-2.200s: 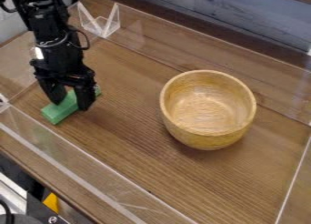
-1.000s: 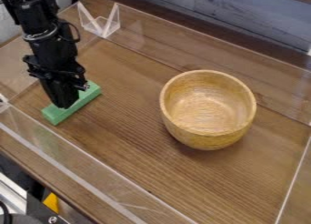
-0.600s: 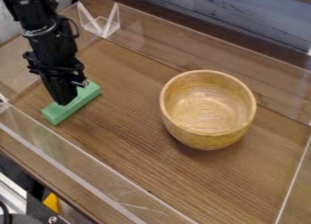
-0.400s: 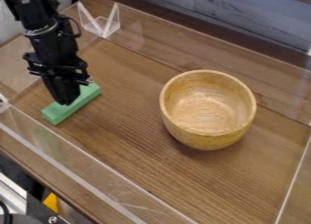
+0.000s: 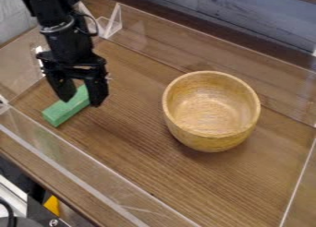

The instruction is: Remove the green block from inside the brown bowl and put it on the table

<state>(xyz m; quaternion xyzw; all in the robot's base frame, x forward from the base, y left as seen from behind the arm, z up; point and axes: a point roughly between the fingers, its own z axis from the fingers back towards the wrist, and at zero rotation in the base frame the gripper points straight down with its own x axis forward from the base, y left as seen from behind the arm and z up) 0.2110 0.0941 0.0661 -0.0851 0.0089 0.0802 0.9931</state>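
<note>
The green block lies flat on the table at the left, well apart from the brown bowl. The bowl stands at the right and its inside shows only bare wood. My gripper points straight down over the block's far end, its two black fingers spread wide on either side. The jaws are open and hold nothing. The block's upper end is partly hidden behind the fingers.
Clear acrylic walls run along the table's edges, one close to the block on the left and front. A clear triangular piece stands at the back left corner.
The gripper was shut with its tips pressed down at the block. Now it has opened wide and shifted a little to the right and up. The block stays on the table.
</note>
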